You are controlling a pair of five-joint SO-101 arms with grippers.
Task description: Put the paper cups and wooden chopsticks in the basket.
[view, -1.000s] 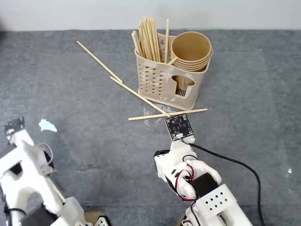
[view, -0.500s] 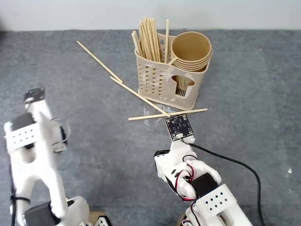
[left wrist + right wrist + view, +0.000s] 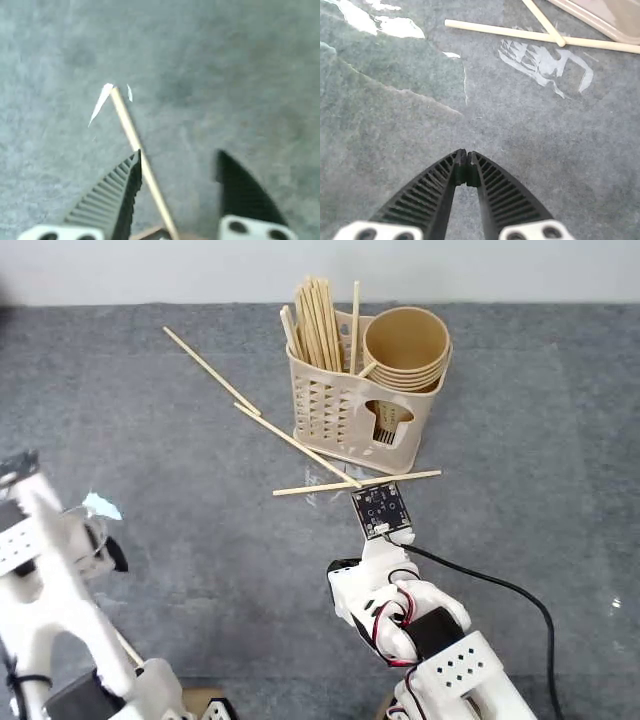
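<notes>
Wide apart, the left fingers (image 3: 127, 185) hang over the grey bench (image 3: 200, 570) at the lower left of the high view. One stick (image 3: 135, 142) lies between them, close against one finger, its far end beside a pale scrap (image 3: 100, 102).

Toward the upper middle, three loose chopsticks lie flat. The far stick (image 3: 212, 370) is well clear of the basket (image 3: 350, 425). The slanted stick (image 3: 297, 445) runs down past the basket's front corner, and its end crosses the front stick (image 3: 357, 483). In the basket, a bundle (image 3: 315, 320) stands in the left compartment and the stacked cups (image 3: 405, 345) sit in the right one.

Lower centre, the right fingers (image 3: 466, 172) are pressed together on nothing, a little short of the front stick.

The sticks look light, stiff and thin, likely to roll or swing if pinched near an end. A hold near the middle, across the length, should keep one level. Lying flat, they leave little to bite on, so the fingers would have to close right at the bench. The crossed pair may disturb each other. The cups look thin-walled and easily crushed.
</notes>
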